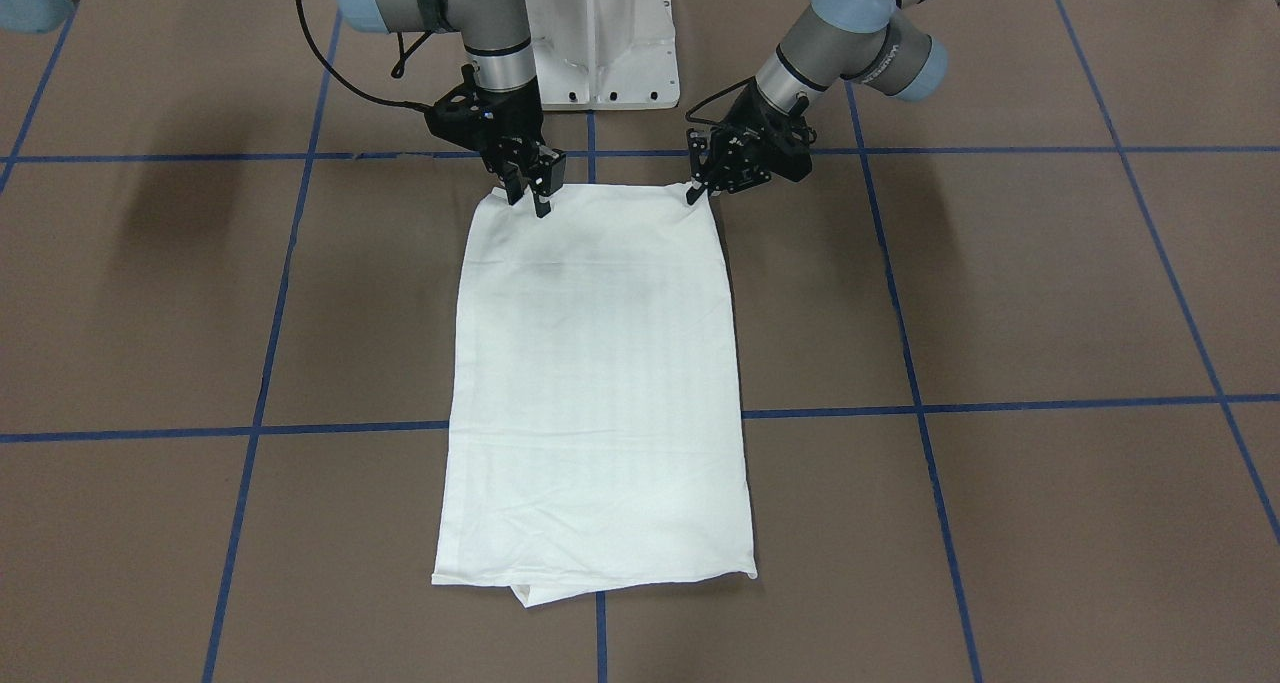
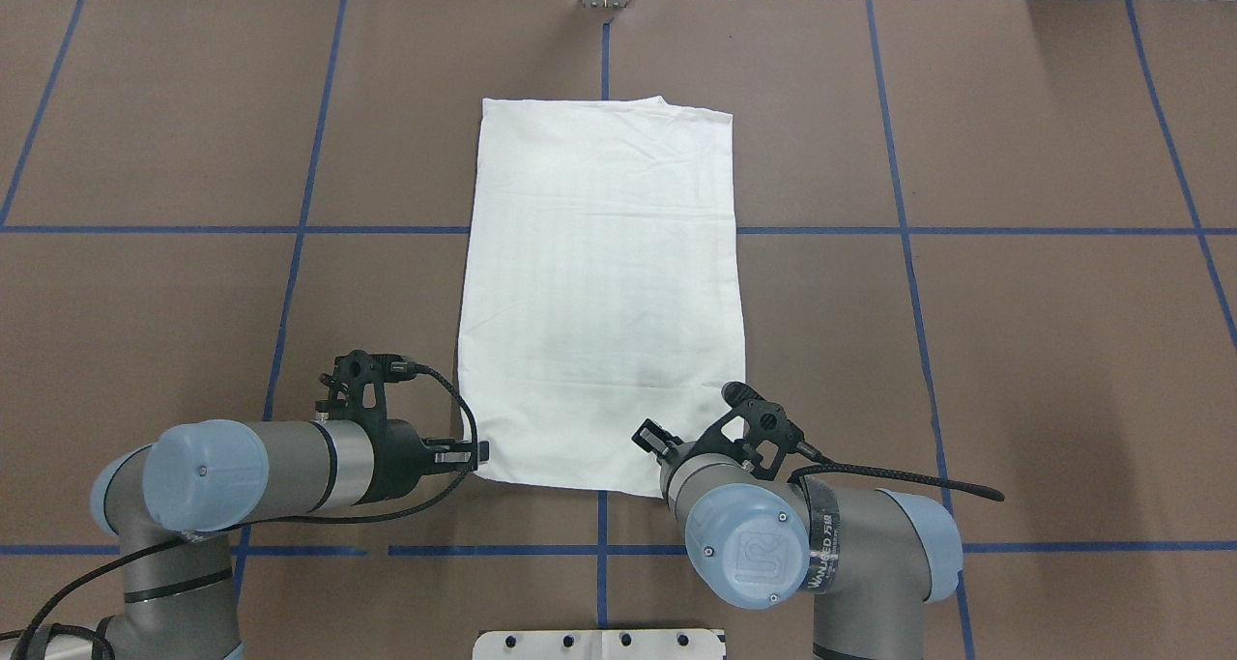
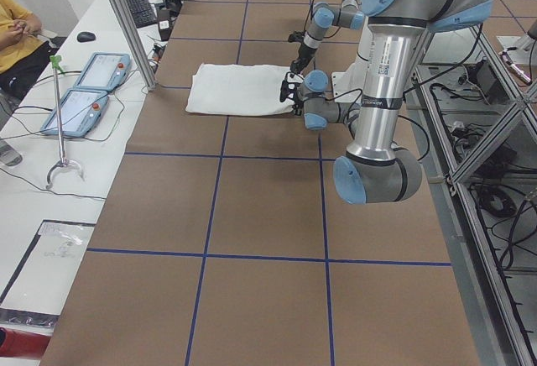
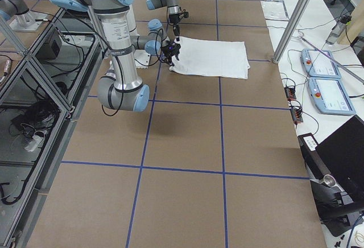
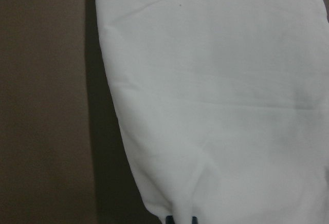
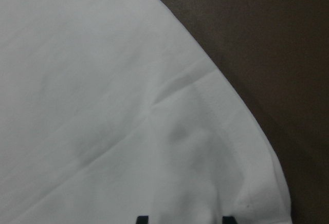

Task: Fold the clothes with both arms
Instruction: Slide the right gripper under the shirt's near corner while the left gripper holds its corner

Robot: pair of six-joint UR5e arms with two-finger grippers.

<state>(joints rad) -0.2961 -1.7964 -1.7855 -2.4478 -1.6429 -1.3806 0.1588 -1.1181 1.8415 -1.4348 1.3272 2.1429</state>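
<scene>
Overhead exterior view, bottom of the frame first: the left end effector (image 2: pixel 475 453) sits at the lower-left corner of the shirt (image 2: pixel 604 293). Its wrist camera shows the fingertips close together with a tuck of white cloth pinched between them. The right end effector (image 1: pixel 530 191) is at the lower-right corner, mostly hidden under its own wrist here. The front-facing view and its wrist camera show its fingertips (image 6: pixel 142 219) standing apart with cloth lying between them, not yet nipped as I read it.

The shirt lies flat as a long folded rectangle mid-tabletop (image 2: pixel 1015 351). Its long axis runs straight up the frame, away from both arms, and each arm is equally near its own corner. The likely move carries this near edge up toward the far one. The tabletop runs wide on both sides, with a shorter strip beyond the top edge.
</scene>
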